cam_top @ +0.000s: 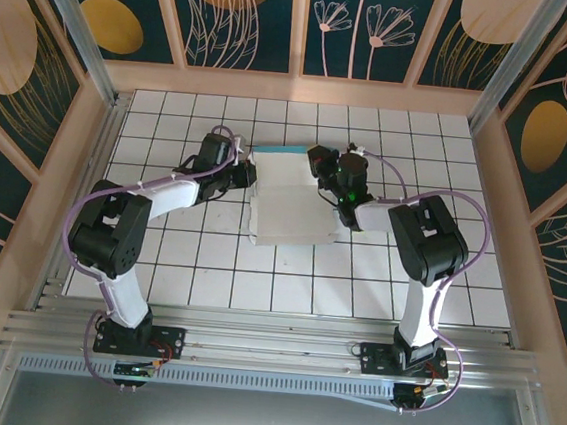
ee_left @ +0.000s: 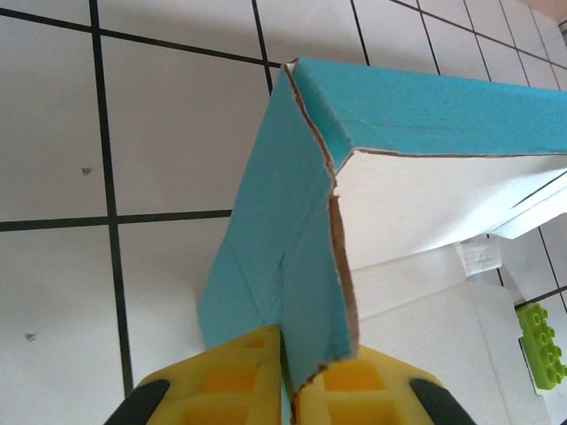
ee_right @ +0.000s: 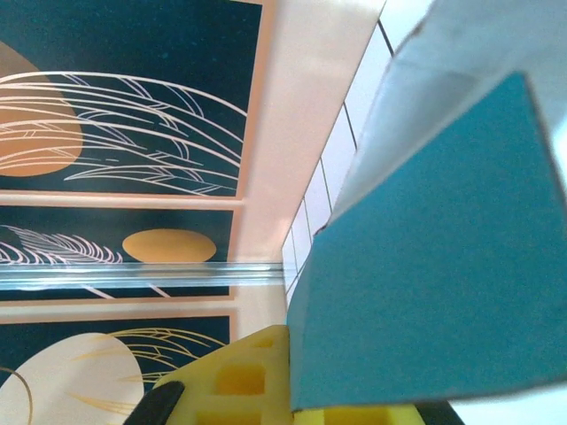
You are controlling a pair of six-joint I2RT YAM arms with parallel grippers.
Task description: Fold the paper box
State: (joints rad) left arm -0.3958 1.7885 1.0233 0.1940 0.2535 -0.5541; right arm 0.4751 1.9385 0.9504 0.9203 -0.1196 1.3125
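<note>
As we look from above, the paper box (cam_top: 289,208) lies in the middle of the tiled table (cam_top: 379,275), between the two arms. It is mostly white side up, and a turquoise strip stands along its far edge. The left gripper (cam_top: 250,177) is at the left edge of the box and the right gripper (cam_top: 318,163) is at its far right corner. In the left wrist view the yellow fingers (ee_left: 235,385) are pressed together on a blue side flap, which stands up and meets the far wall at a corner. In the right wrist view the claw is also closed, clamped on a blue flap. A small green block (ee_left: 542,343) sits near the white sheet; we cannot tell if they touch.
</note>
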